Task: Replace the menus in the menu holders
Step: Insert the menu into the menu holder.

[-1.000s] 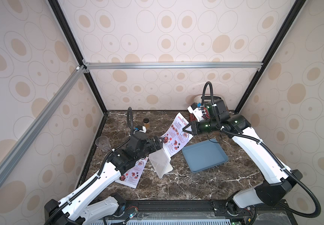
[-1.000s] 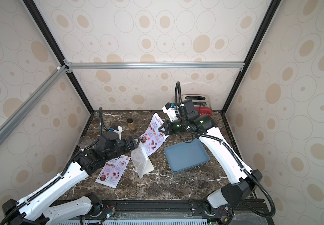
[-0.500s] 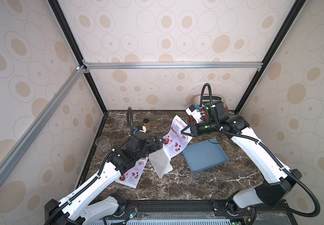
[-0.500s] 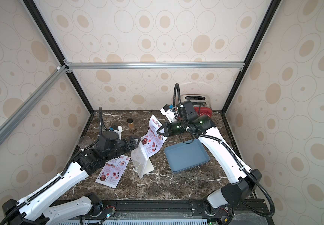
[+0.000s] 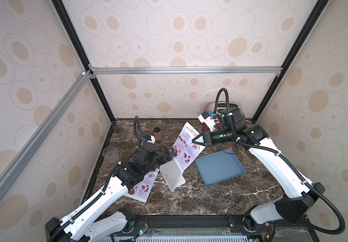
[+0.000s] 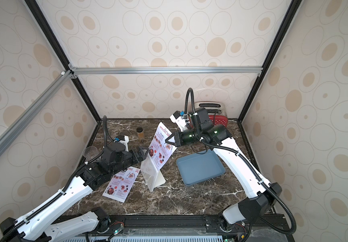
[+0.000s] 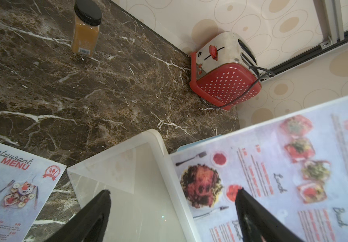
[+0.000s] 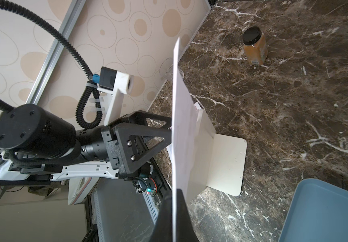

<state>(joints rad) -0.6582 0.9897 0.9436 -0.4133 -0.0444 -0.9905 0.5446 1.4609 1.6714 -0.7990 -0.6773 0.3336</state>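
Observation:
My right gripper is shut on one of the menus, a white sheet held upright and tilted. Its lower end meets the top of the clear menu holder standing mid-table; I cannot tell whether it sits in the slot. My left gripper is open at the holder's top. In the left wrist view one finger is over the holder's face and the other over the held menu. A second menu lies flat, partly under my left arm.
A grey-blue tray lies right of the holder. A spice jar stands at the back, and a clear cup by the left wall. A red toaster sits in the back right corner behind my right arm.
My right gripper has carried the menu slightly leftward, bringing the sheet closer to the holder and my left gripper. The left arm has hardly moved.

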